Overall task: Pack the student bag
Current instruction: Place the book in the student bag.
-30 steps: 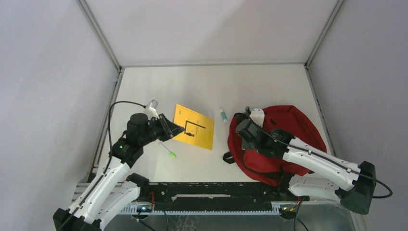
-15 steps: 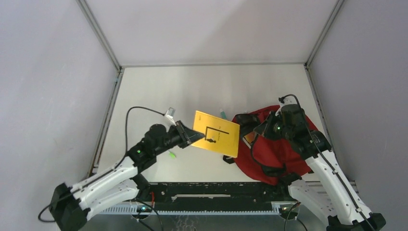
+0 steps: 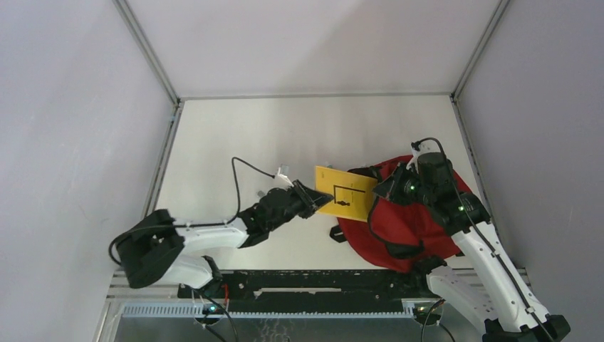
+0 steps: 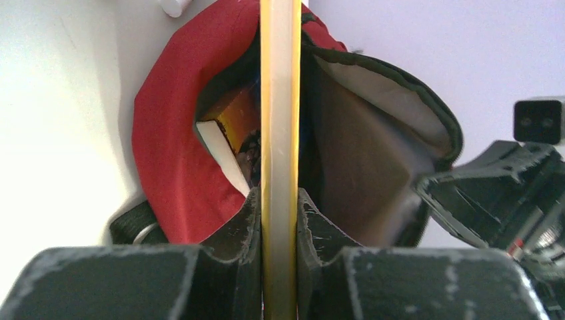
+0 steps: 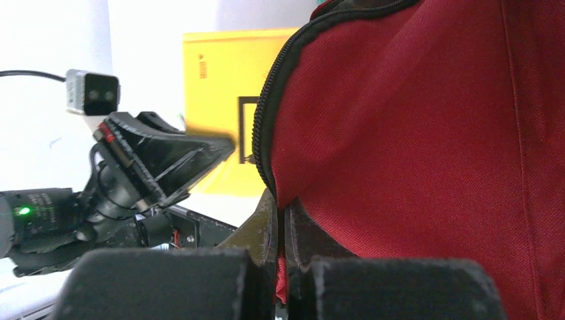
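The student bag [image 3: 420, 224] is a red backpack lying at the table's right, its mouth facing left. My right gripper [image 3: 384, 189] is shut on the red fabric at the zipper edge [image 5: 283, 223] and holds the flap up. My left gripper [image 3: 310, 202] is shut on a thin yellow book [image 3: 346, 192], whose far edge is at the bag's mouth. In the left wrist view the book [image 4: 280, 100] runs edge-on between the fingers [image 4: 248, 213] into the open bag [image 4: 166, 147]. An orange-covered book [image 4: 226, 120] lies inside. The right wrist view shows the yellow book [image 5: 220, 87] beyond the flap [image 5: 426, 133].
A black strap with a buckle [image 3: 338, 234] trails from the bag's near left side. A small white object [image 4: 174, 7] lies on the table past the bag. Grey walls close in the table on three sides, and a black rail [image 3: 306, 281] runs along the near edge.
My left arm has swung right, carrying the yellow book from mid-table to the bag's mouth. My right arm went from the bag's left edge to lifting its flap, then held.
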You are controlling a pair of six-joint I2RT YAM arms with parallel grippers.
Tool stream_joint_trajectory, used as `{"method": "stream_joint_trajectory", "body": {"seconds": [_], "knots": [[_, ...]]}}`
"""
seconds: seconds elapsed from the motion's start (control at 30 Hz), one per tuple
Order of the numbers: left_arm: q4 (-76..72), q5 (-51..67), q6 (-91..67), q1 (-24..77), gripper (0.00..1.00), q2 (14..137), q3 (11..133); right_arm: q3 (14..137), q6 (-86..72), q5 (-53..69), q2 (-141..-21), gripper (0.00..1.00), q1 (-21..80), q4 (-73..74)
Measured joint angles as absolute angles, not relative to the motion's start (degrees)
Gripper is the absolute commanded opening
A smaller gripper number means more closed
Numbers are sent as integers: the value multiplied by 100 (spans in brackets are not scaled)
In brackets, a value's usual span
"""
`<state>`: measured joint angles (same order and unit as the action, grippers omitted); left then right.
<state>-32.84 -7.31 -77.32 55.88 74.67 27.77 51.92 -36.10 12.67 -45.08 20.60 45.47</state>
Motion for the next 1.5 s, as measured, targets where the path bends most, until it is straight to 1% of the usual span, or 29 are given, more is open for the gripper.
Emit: {"method": "stream_joint_trajectory", "body": {"seconds": [0.23, 0.43, 0.63, 0.67, 0.73, 0.83, 0.87, 0.97, 1.03, 1.13, 1.27, 1.37, 1.4, 1.43, 1.5], "knots": [[-3610, -937, -8337, 5719, 0, 8792, 3588, 5192, -3627, 1354, -4438, 0, 2036, 4519], [-3651, -1092, -9021, 5872, 0, 9509, 4158, 5192, -3610, 1496, -4296, 0, 1953, 4521], [-3662, -1004, -9712, 6077, 0, 10136, 4499, 5192, -3503, 1509, -4150, 0, 1798, 4606], [-3638, -974, -9751, 6104, 6, 10182, 4576, 5192, -3479, 1522, -4130, 0, 1750, 4617], [-3529, -908, -9756, 6136, 23, 10235, 4731, 5192, -3450, 1551, -4119, 0, 1664, 4615], [-3323, -812, -9756, 6254, 41, 10320, 4943, 5192, -3393, 1566, -4160, 0, 1610, 4615], [-3282, -746, -9736, 6292, 45, 10348, 4989, 5192, -3380, 1575, -4185, 0, 1610, 4613], [-3194, -552, -9751, 6390, 61, 10495, 5105, 5192, -3363, 1621, -4244, 0, 1610, 4604], [-3181, -349, -9767, 6440, 69, 10683, 5210, 5192, -3347, 1653, -4254, 0, 1610, 4600], [-3183, 1, -9791, 6458, 83, 10954, 5360, 5192, -3328, 1667, -4254, 0, 1608, 4600], [-3155, 443, -9824, 6477, 88, 11063, 5393, 5192, -3323, 1673, -4254, 0, 1588, 4600], [-3162, 735, -9854, 6488, 90, 11063, 5393, 5192, -3323, 1686, -4254, 0, 1588, 4602], [-3155, 840, -9854, 6490, 96, 11063, 5391, 5192, -3323, 1686, -4254, 0, 1588, 4602], [-3144, 950, -9841, 6490, 99, 11063, 5391, 5192, -3323, 1688, -4252, 0, 1588, 4602], [-3114, 1164, -9771, 6486, 100, 11063, 5393, 5192, -3323, 1688, -4252, 0, 1588, 4602]]}}
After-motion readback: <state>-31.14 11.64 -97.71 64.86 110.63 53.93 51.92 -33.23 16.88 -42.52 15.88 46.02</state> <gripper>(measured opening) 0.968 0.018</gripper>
